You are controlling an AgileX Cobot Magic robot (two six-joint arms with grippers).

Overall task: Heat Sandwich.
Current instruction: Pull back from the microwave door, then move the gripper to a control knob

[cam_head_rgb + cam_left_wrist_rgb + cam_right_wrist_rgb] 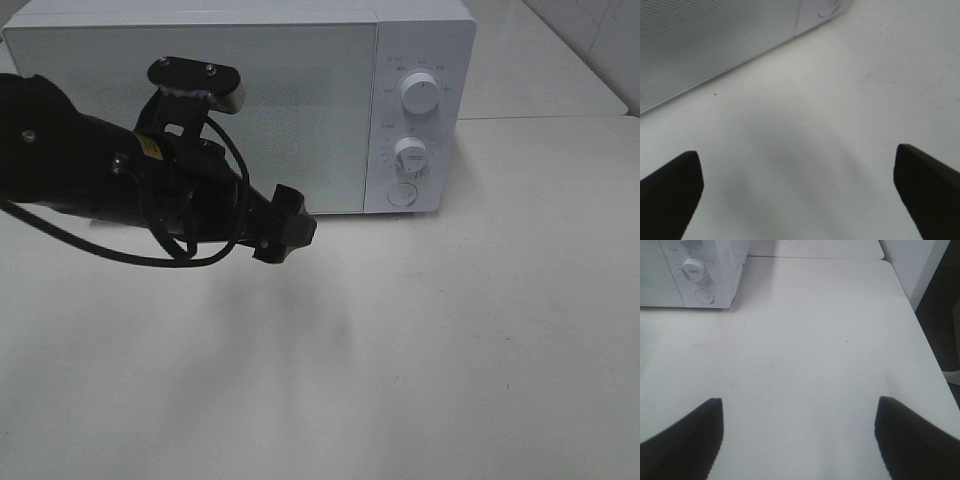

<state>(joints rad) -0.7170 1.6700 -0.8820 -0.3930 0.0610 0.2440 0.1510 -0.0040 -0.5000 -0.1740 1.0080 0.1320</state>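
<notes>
Hovering left tool [797, 151] spread wide, right tool [799, 401] likewise agape, microwave [300, 110] door closed.

I count one boxy white microwave oven [200, 110], standing at twelve o'clock. Its panel carries two round white dials [420, 93], one above the other, and one round white push button [401, 194] at six o'clock from them. There are two tabletops: the large white table [450, 350] and a second white table [545, 70] butted on at one o'clock. One black robot arm [90, 165] shows, at nine o'clock. The left gripper [796, 150] has two black fingers [670, 195] and the right gripper [799, 400] has two more [680, 440], four in all.
</notes>
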